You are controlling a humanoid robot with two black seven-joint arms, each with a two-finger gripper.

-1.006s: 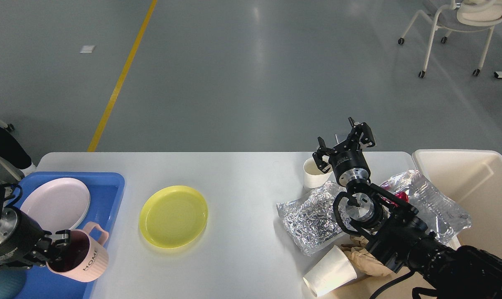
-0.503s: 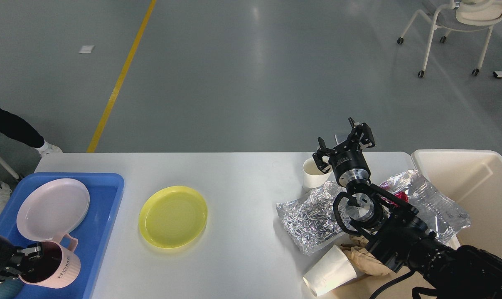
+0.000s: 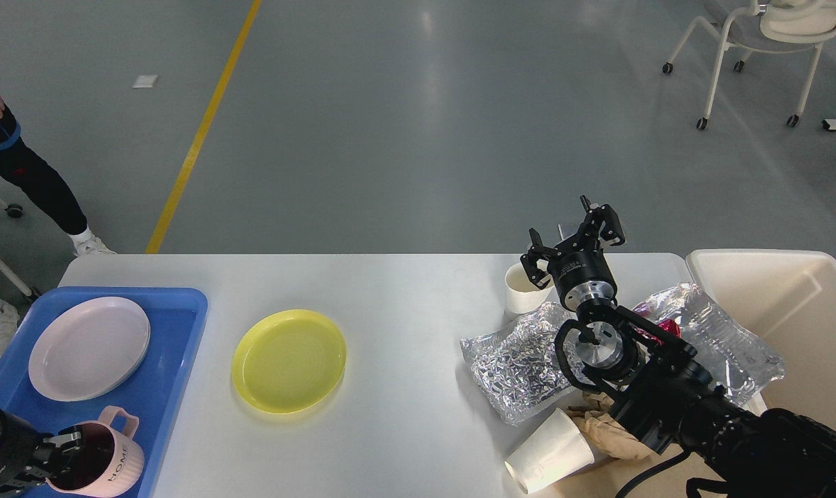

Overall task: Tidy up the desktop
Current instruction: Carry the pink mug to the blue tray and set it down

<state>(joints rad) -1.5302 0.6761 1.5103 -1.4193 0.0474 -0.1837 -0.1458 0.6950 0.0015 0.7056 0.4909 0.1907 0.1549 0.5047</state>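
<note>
The white desktop [image 3: 404, 290] spans the view. On it lie a yellow plate [image 3: 288, 360], an upright white paper cup [image 3: 524, 289], a crinkled foil bag, some crumpled clear plastic, a tipped paper cup [image 3: 549, 458] and crumpled brown paper [image 3: 608, 430]. My left gripper [image 3: 61, 456] is at the bottom left, shut on the rim of a pink "HOME" mug [image 3: 110, 462] over the near end of the blue tray [image 3: 172, 346]. Above the far edge, just right of the upright cup, my right gripper [image 3: 571, 238] stands open and holds nothing.
A pink plate [image 3: 89, 348] lies in the blue tray. A cream bin [image 3: 798, 304] stands against the table's right end. A person [image 3: 16, 166] stands off the far left corner. A wheeled chair [image 3: 757, 41] is on the floor at the far right.
My left gripper has carried the pink mug left and toward me, to the tray's near end. The person at the left has walked further into view. The right arm has not moved.
</note>
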